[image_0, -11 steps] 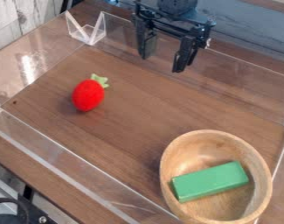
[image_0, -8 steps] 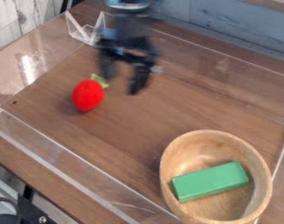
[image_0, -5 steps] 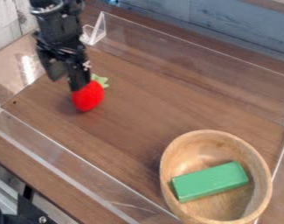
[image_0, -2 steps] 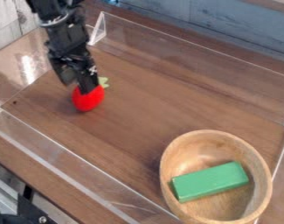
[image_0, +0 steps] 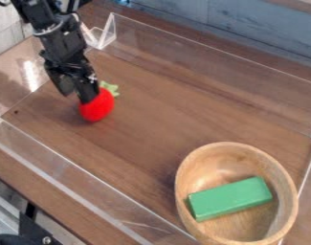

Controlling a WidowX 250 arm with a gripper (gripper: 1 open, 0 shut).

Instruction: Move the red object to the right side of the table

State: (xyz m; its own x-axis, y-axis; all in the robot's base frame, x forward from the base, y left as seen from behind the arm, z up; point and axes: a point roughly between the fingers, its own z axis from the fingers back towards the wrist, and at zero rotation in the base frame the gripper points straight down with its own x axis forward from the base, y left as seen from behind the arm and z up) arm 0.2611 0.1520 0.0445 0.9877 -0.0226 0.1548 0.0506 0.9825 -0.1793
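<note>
From the one camera view I have, my gripper [image_0: 71, 81] hangs at the left of the worktop [image_0: 184, 105], pointing steeply down, its fingers [image_0: 86, 88] spread wide with nothing between them. The right finger tip sits just at the upper left shoulder of the strawberry [image_0: 97, 105]; I cannot tell whether it touches the fruit or only overlaps it in this view. The other finger stands off to about 9 o'clock of it.

The strawberry lies on the wood at roughly 9 o'clock of the worktop's middle, leafy top towards 1 o'clock, close to the left acrylic wall. It is well apart from the bowl [image_0: 196, 177], which sits at about 5 o'clock near the right front corner with the green block [image_0: 230, 198] lying in it.

As I judge it, nothing of the task proper is done: the strawberry is on the wrong side and not gripped. I am in the approach. Left to do: straddle the fruit, close on it, lift, carry it across towards 3 o'clock, and set it down on bare wood rather than in the bowl.
</note>
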